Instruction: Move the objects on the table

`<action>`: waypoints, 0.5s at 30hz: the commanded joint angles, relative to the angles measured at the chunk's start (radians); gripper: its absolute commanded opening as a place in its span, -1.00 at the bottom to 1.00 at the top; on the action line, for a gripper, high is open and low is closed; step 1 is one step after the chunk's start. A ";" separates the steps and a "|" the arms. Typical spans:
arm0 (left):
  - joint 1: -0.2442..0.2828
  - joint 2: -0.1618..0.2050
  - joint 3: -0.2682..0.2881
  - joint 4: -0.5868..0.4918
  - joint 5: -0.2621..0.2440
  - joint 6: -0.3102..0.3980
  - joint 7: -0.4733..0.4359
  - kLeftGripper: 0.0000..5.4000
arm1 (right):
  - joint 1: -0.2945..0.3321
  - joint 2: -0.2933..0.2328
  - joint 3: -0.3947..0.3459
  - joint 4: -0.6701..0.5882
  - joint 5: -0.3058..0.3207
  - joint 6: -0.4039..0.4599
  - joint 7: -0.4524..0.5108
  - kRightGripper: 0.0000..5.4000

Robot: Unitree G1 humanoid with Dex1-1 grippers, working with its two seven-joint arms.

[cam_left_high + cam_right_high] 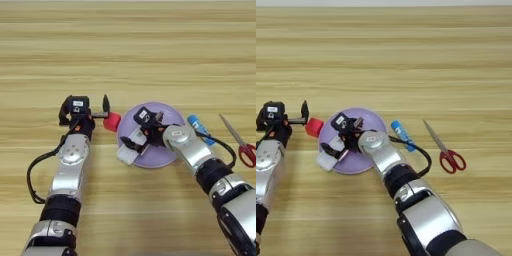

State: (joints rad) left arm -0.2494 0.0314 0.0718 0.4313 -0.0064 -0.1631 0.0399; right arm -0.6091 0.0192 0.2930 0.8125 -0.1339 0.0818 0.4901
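Two end effectors work near the purple plate (pixel 167 112) on the tabletop (pixel 130 50). Right end effector (pixel 131 145) over the plate, fingers open around the white flat bar (pixel 128 152) at its near-left rim. Left end effector (pixel 106 111) spread open — red cube (pixel 113 121) just right of it, touching the plate's edge, nearer the left arm.

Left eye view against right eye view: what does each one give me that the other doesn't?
Only the left eye view shows the left arm whole down to its cable loop, with table beyond it. Only the right eye view shows the scissors complete, with bare table past them. Both show the left gripper at the red cube, and the right gripper on the white flat bar over the purple plate, blue-capped tube alongside.
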 commanded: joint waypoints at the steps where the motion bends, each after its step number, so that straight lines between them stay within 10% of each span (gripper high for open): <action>1: 0.000 0.000 -0.003 -0.004 0.008 0.012 0.006 1.00 | 0.021 -0.034 -0.002 -0.066 -0.006 0.062 0.017 0.99; 15: -0.010 0.001 -0.001 0.013 0.008 0.008 0.008 1.00 | 0.147 -0.136 0.049 -0.393 -0.024 0.337 0.096 0.99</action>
State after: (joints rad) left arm -0.2500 0.0313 0.0724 0.4352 -0.0062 -0.1629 0.0401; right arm -0.4834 -0.0968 0.3326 0.4415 -0.1543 0.3821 0.5771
